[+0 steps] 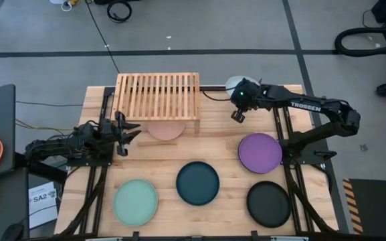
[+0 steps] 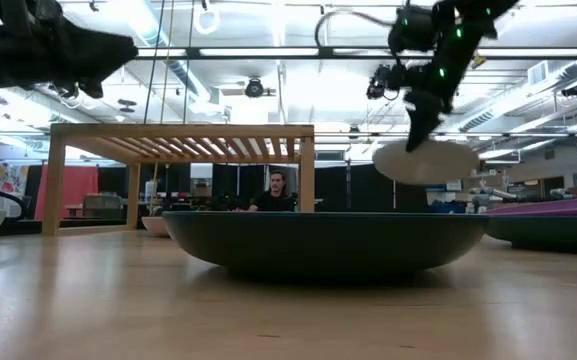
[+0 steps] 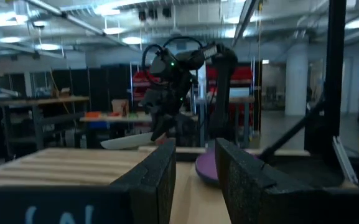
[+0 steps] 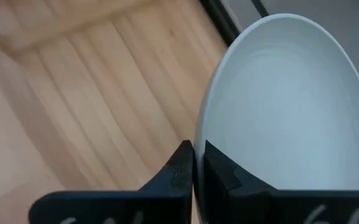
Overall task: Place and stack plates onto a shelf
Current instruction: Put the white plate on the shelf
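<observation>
Right now the pale blue plate [image 4: 279, 106] is hanging in the air just off the right end of the shelf [image 1: 157, 96], its rim pinched between the nearly closed fingers of the right end effector [image 1: 236, 114]. A pink plate [image 1: 166, 129] is lying under the shelf, and the purple [image 1: 259, 152], dark teal [image 1: 197, 182], mint [image 1: 136, 201] and black [image 1: 269, 203] plates are waiting on the table [image 1: 226, 150]. The left end effector [image 1: 127, 133], fingers parted and holding nothing, is hovering by the shelf's left front. An edge grip is thin (only the rim is caught), so the plate could tilt, slip or clip the shelf's top.
</observation>
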You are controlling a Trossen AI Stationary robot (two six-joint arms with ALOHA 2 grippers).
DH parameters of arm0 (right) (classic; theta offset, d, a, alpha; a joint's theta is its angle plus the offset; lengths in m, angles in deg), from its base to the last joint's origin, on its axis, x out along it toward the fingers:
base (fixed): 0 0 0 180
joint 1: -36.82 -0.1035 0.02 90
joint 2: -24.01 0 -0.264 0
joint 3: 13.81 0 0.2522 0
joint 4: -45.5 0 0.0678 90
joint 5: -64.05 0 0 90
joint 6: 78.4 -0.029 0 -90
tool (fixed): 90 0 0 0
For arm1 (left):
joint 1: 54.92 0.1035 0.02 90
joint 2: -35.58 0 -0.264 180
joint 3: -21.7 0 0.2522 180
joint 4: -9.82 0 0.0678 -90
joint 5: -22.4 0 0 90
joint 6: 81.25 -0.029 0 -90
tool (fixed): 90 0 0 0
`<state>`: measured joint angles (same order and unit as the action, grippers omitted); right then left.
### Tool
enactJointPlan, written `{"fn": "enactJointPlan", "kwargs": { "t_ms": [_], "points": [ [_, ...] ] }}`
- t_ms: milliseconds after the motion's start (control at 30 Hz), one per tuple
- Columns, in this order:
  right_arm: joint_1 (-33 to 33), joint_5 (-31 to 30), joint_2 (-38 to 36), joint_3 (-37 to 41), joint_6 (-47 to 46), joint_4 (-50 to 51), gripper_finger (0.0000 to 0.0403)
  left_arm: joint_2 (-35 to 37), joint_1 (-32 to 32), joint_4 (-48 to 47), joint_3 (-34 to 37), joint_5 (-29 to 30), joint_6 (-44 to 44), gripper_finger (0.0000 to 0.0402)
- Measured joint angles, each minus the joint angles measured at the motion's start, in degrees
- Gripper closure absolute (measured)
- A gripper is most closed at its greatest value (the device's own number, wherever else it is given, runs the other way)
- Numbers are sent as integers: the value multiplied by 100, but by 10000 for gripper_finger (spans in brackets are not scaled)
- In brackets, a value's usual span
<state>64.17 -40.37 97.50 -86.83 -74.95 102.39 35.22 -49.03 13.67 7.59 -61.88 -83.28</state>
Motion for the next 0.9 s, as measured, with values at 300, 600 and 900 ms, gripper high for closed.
{"fn": "enactJointPlan", "kwargs": {
  "t_ms": [300,600,900],
  "points": [
    [-561,103,-2,-1121,534,193,385,-294,-2,603,-33,0,-14,283],
    [-1180,813,0,-1480,1188,75,385,-1922,0,566,-1036,0,-354,283],
    [-1791,1157,0,-1484,1650,36,385,-4113,0,221,-2916,0,-530,283]
  ]
}}
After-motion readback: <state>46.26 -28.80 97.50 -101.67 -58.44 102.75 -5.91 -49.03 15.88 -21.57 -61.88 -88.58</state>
